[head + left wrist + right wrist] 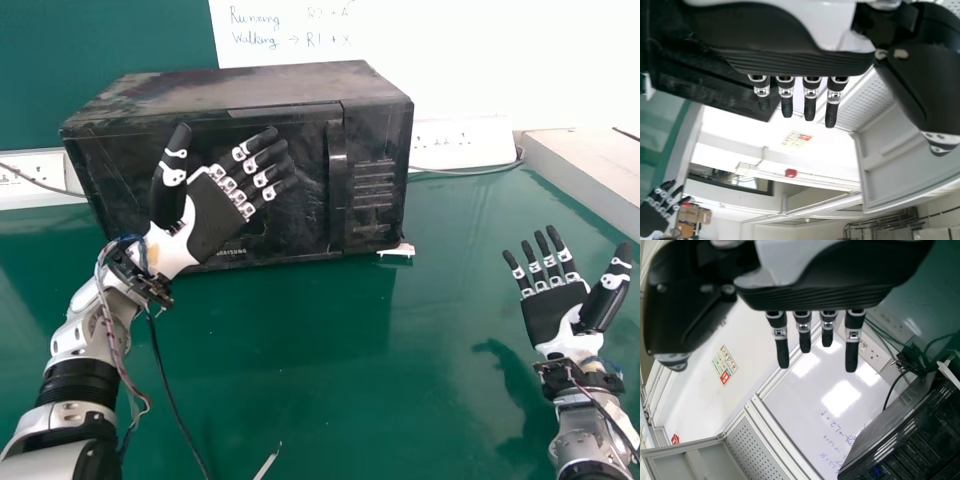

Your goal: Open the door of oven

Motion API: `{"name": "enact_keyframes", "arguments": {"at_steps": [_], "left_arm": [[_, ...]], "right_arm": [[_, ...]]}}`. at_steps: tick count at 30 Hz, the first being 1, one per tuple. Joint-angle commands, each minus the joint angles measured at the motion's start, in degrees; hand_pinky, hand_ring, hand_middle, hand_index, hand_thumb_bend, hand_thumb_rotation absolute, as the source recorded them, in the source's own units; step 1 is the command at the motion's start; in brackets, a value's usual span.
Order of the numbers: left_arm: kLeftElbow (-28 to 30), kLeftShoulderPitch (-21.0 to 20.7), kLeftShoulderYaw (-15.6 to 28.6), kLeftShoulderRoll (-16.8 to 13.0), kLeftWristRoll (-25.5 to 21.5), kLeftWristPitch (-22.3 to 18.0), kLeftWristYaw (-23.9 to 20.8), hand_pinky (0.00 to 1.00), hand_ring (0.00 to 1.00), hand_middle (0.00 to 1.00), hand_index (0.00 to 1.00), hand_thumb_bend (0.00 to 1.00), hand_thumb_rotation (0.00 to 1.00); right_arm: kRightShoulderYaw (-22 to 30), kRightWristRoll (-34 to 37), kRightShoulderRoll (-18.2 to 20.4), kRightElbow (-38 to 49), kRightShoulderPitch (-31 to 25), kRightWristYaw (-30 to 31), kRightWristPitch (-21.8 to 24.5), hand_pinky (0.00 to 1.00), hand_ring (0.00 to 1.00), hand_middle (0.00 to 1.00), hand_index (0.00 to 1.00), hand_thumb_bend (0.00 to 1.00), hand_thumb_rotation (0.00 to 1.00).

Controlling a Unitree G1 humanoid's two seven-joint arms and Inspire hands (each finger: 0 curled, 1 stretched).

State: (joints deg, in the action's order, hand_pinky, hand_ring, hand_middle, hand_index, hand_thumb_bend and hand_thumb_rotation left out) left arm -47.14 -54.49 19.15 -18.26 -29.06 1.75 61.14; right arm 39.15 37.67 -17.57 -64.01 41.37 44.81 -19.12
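Shiny green tabletop (330, 370), grubby black oven (240, 90) plonked toward the back, door (305, 225) closed, left hand (213, 215) held up in front, fingers spread, right hand (550, 314) held off to the right, fingers fanned too, scribbled-on whiteboard (520, 70) behind.

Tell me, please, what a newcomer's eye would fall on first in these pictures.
Likely the bulky black oven, its door shut, standing toward the back of the green table. Next would come the left hand, spread open in front of the oven's door, and the right hand, open as well, over the table's right side.
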Motion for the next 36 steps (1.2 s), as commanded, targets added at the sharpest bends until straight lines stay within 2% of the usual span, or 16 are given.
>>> {"name": "enact_keyframes", "arguments": {"at_steps": [1, 7, 12, 21, 28, 34, 36], "left_arm": [[-0.9, -0.9, -1.6, 0.4, 1.7, -0.2, -1.2, 0.82, 1.0, 1.0, 0.85, 0.92, 0.84], [-0.3, -1.3, -3.8, 1.9, 4.8, -0.4, -6.3, 0.79, 0.98, 0.99, 0.86, 0.89, 0.91], [2.6, -0.7, -5.6, 3.3, 7.4, -0.6, -13.6, 0.77, 0.96, 0.97, 0.84, 0.86, 0.92], [4.7, -0.4, -7.1, 5.4, 10.1, 0.3, -23.3, 0.83, 0.97, 0.98, 0.9, 0.85, 0.91], [5.5, -0.7, -7.2, 7.5, 11.9, 0.9, -33.0, 0.76, 0.94, 0.96, 0.89, 0.86, 0.87], [4.6, -1.4, -7.1, 8.7, 12.2, 2.0, -36.4, 0.77, 0.93, 0.95, 0.9, 0.83, 0.89], [4.0, -1.8, -6.3, 9.5, 11.4, 3.0, -37.9, 0.74, 0.92, 0.94, 0.92, 0.84, 0.87]], "right_arm": [[0.3, 0.3, 1.0, -0.9, -0.5, -0.3, -0.1, 0.81, 1.0, 1.0, 0.9, 1.0, 0.91], [0.3, 0.4, 1.1, -0.7, -0.6, 0.2, -0.5, 0.84, 1.0, 1.0, 0.9, 1.0, 0.91], [0.3, 0.5, 1.3, -0.4, -0.6, 0.2, -0.4, 0.83, 0.99, 0.98, 0.89, 1.0, 0.91], [0.3, 0.5, 1.6, 0.0, -0.6, -0.1, -0.6, 0.83, 0.98, 0.96, 0.88, 1.0, 0.88], [0.1, 0.1, 1.4, -0.4, -0.6, -0.2, -0.9, 0.78, 0.96, 0.95, 0.88, 1.0, 0.89], [0.2, 0.3, 1.4, -0.5, -0.5, -0.3, -0.5, 0.78, 0.96, 0.95, 0.88, 1.0, 0.88], [0.3, 0.4, 1.4, -0.5, -0.4, -0.2, -0.3, 0.79, 0.97, 0.95, 0.88, 1.0, 0.88]]}}
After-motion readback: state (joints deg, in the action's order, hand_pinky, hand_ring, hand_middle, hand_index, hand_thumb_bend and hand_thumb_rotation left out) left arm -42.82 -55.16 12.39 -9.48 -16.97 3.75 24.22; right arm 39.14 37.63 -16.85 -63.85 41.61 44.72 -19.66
